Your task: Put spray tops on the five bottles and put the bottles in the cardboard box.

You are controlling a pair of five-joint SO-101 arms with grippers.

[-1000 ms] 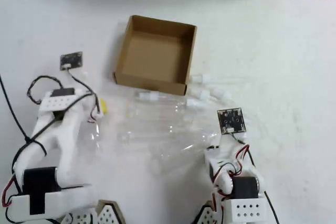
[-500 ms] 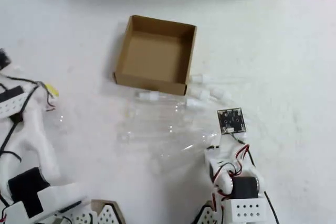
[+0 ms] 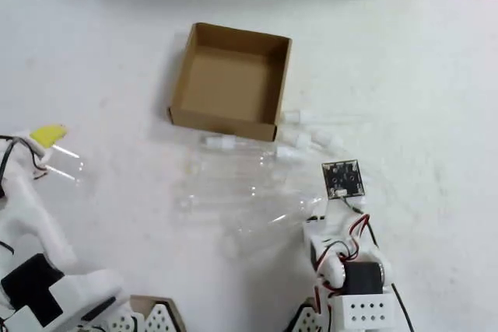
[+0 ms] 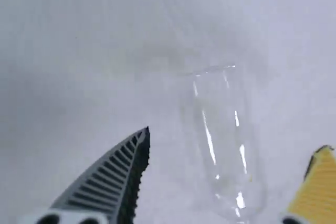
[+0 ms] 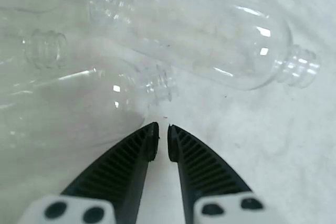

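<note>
**A:** Bottles (image 3: 233,184) are lying on their sides just in front of the cardboard box (image 3: 222,124), all uncapped. The spray tops (image 3: 219,143) are sitting scattered between them and the box's front wall. We are finding nothing inside the box.

**B:** One clear bottle (image 4: 218,108) is lying well apart from the box, out beyond the corner nearest our left arm. It is sitting between the fingers of our left gripper (image 4: 236,139). We are holding those fingers spread wide, and we are seeing a gap on each side of it.

**A:** That is worrying us. It is looking light and slick. If we are closing off-centre, it is likely squirting out, farther from the box.

**B:** Our right gripper (image 5: 163,141) is hovering at the side of the pile farthest from the box. Its fingers are pressing almost together, pinching nothing, just beside an open neck (image 5: 157,85).

**A:** So any push from there is risking rolling the pile into the tops and scattering them.

**B:** We are also judging that capping is needing both arms at one bottle, and they are sitting well apart.
</note>
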